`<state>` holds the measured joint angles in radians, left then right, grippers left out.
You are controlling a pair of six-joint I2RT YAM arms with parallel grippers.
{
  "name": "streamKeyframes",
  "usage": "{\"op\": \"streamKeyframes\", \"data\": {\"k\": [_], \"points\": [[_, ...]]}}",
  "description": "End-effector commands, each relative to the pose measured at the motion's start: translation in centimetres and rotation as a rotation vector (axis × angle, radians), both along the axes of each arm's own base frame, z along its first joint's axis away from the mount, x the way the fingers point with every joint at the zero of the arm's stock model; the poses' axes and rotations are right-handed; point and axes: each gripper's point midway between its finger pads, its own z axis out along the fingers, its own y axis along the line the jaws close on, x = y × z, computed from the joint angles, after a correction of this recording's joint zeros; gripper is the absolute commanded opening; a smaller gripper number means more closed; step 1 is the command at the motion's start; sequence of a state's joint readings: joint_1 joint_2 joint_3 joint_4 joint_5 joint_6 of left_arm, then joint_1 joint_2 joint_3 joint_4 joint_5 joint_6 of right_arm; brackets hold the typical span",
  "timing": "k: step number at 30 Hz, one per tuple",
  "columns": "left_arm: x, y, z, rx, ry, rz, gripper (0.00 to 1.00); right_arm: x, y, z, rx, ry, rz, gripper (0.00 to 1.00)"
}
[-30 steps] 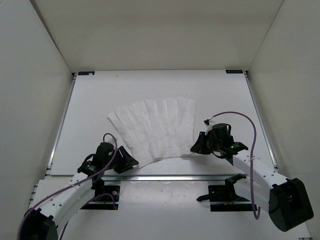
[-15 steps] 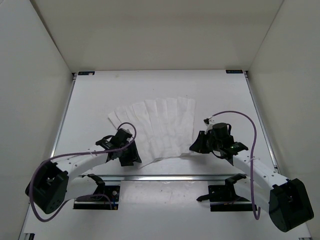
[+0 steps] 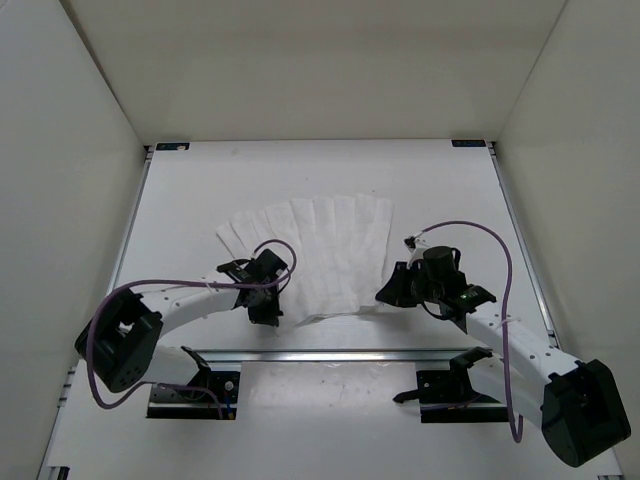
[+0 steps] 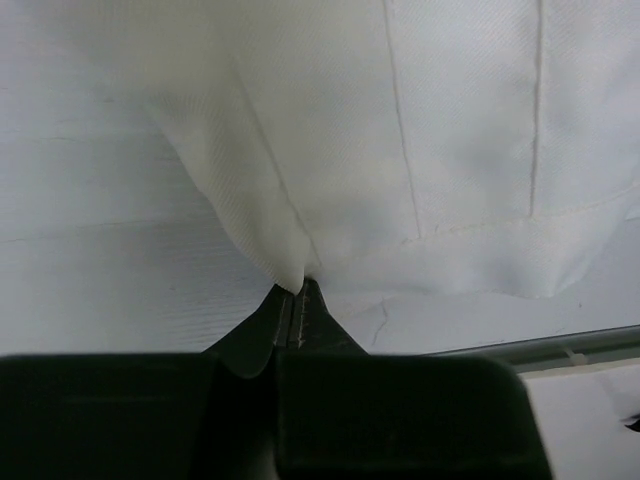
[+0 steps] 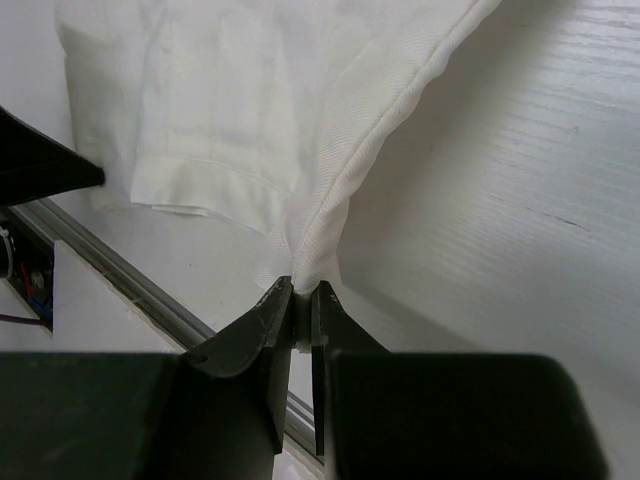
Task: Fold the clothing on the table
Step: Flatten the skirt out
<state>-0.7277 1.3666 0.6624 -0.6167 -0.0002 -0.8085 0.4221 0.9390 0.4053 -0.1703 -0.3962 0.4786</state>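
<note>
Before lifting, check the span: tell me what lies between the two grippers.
The waistband of the white pleated fabric garment stretches between left gripper and right gripper, per top view.

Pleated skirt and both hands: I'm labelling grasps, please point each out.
white pleated skirt (image 3: 320, 250), top view, middle pleats.
left hand (image 4: 296, 297), left wrist view, between its fingertips pinching fabric.
right hand (image 5: 303, 291), right wrist view, between its fingertips pinching fabric.

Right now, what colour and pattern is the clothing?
White clothing with lengthwise pleats fanning out; the top view shows it best.
</note>
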Motion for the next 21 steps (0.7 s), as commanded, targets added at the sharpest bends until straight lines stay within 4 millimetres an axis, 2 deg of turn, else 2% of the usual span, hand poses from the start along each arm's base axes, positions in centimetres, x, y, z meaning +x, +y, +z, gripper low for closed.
{"op": "streamKeyframes", "data": {"k": [1,3,4,6,7,8,9,11,12,13,15,17,18,19,21], "points": [[2.3,1.3,2.5,0.002,-0.126,0.022,0.0,1.4,-0.3,2.0,0.023,-0.041,-0.034,0.0],[5.4,1.0,7.6,-0.081,-0.266,0.048,0.0,2.2,-0.3,4.3,0.046,-0.083,-0.026,0.0],[5.9,0.8,9.2,-0.106,-0.3,0.034,0.0,2.5,-0.2,6.0,0.055,-0.114,-0.013,0.0],[8.5,0.6,16.1,-0.191,-0.454,0.055,0.0,3.0,0.1,9.1,0.075,-0.169,0.019,0.0],[8.6,0.9,17.6,-0.196,-0.48,0.036,0.0,3.6,0.2,11.7,0.081,-0.214,0.024,0.0],[9.5,0.5,21.2,-0.242,-0.549,0.034,0.0,3.7,0.3,14.2,0.09,-0.252,0.038,0.0],[9.6,0.2,24.6,-0.277,-0.61,0.023,0.0,3.7,0.4,15.7,0.097,-0.275,0.05,0.0],[9.0,0.0,30.2,-0.347,-0.71,0.004,0.0,2.8,0.7,21.0,0.111,-0.346,0.077,0.0],[8.5,-0.1,31.3,-0.373,-0.724,-0.005,0.0,2.5,0.9,24.2,0.139,-0.404,0.076,0.0],[8.4,0.7,33.8,-0.399,-0.779,0.019,0.0,1.7,1.0,25.3,0.149,-0.408,0.083,0.0],[7.5,1.3,36.6,-0.46,-0.827,0.017,0.0,0.4,1.0,29.3,0.223,-0.448,0.064,0.0],[7.8,2.3,38.1,-0.476,-0.86,0.02,0.0,0.2,1.1,31.4,0.258,-0.48,0.083,0.0],[8.2,2.8,37.5,-0.462,-0.846,0.022,0.0,1.0,1.4,30.8,0.253,-0.451,0.097,0.0],[8.9,2.9,36.9,-0.47,-0.831,0.013,0.0,1.1,1.3,31.8,0.267,-0.468,0.101,0.01],[10.5,2.6,35.1,-0.472,-0.794,0.012,0.0,3.7,1.7,30.6,0.235,-0.428,0.095,0.0]]}}
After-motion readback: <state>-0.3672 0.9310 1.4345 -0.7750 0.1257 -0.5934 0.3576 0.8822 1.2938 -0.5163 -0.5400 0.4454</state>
